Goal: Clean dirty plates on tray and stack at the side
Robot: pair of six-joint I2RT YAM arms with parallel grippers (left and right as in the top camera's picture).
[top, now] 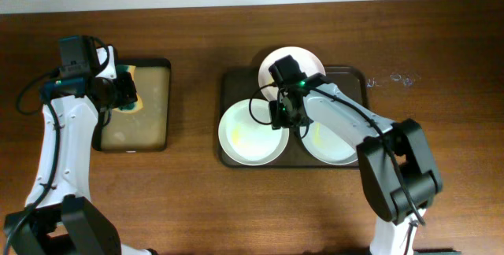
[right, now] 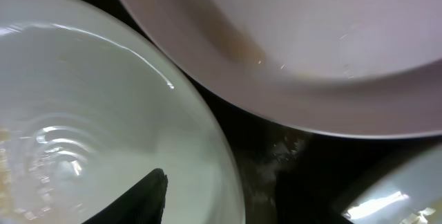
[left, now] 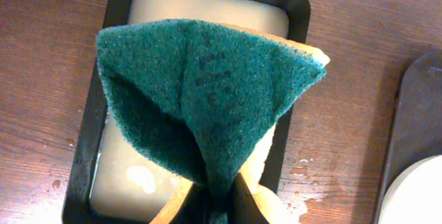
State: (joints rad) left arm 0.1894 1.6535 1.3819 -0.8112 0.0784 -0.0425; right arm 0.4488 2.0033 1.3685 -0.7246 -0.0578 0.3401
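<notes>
Green and yellow, a sponge [left: 200, 92] is squeezed tight in the left gripper [left: 219, 207], folded up like a little tent. It hangs over the small black tray [left: 88, 148] with the tan inside, at the left of the wooden table [top: 197, 200]. To the right lies the big brown tray [top: 232, 86]. On it, white and round, the left plate [top: 248, 137] has a yellow smear inside. The back plate [top: 303, 60] sticks out over the tray's far edge. The right gripper [top: 285, 117] is low down between them, by the left plate's rim, and one dark finger [right: 141, 196] shows over that plate. This gripper is open, but I cannot tell how far or if it is moving. The right plate [top: 335, 149] sits on the same tray, partly under the arm.
</notes>
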